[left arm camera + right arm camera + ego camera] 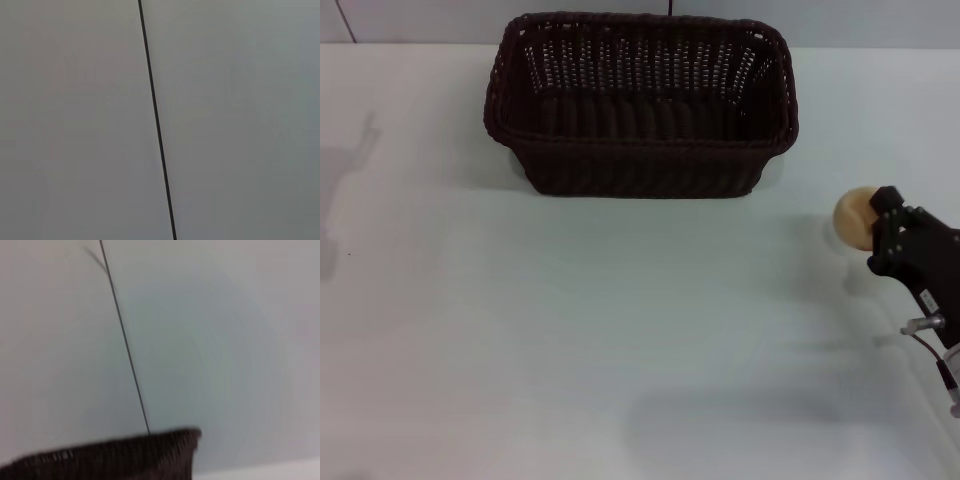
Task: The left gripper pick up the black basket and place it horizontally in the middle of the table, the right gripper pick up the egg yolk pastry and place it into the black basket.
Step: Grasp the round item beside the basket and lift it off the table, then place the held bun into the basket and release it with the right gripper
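The black basket (pixel 640 105) sits upright at the far middle of the white counter (pixel 570 330). Over at the right, the right end effector (pixel 880 228) grips the egg yolk pastry (pixel 855 217), well apart from the basket.

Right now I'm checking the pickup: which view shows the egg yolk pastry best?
The head view: the egg yolk pastry sits at the tip of the right gripper, right of the black basket. Neither wrist view shows it.
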`<act>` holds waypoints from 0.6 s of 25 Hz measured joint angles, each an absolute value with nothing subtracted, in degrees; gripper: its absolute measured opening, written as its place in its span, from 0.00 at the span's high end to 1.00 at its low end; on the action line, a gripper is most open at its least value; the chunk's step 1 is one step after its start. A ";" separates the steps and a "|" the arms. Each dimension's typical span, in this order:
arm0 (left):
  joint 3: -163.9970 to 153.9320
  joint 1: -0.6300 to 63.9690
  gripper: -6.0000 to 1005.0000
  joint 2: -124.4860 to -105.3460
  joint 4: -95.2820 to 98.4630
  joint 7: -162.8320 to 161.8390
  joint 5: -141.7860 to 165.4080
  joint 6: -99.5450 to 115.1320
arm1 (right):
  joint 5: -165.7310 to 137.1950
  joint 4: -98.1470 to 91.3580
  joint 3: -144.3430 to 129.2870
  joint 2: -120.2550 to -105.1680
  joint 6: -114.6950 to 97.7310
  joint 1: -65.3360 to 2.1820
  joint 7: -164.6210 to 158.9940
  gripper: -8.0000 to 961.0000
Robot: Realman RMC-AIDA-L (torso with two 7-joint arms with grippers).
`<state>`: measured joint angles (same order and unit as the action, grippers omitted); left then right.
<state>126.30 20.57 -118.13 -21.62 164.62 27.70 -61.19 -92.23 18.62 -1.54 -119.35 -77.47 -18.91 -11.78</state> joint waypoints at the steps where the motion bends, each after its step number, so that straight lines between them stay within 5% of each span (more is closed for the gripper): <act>1: 126.30 20.57 0.18 -118.13 -21.62 164.62 27.70 -61.19 | -92.41 18.78 -1.91 -119.35 -80.32 -18.46 -11.77 0.99; 8: 126.41 20.56 0.18 -118.12 -21.62 164.62 27.68 -61.23 | -93.87 19.25 -2.04 -119.35 -91.64 -18.74 -11.78 0.99; 15: 126.65 20.56 0.18 -118.23 -21.52 164.59 27.67 -61.22 | -93.81 15.95 0.89 -119.02 -94.35 -27.62 -12.15 0.97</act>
<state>126.65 20.56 -118.23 -21.52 164.59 27.67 -61.22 -93.81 15.95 0.89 -119.02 -94.35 -27.62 -12.15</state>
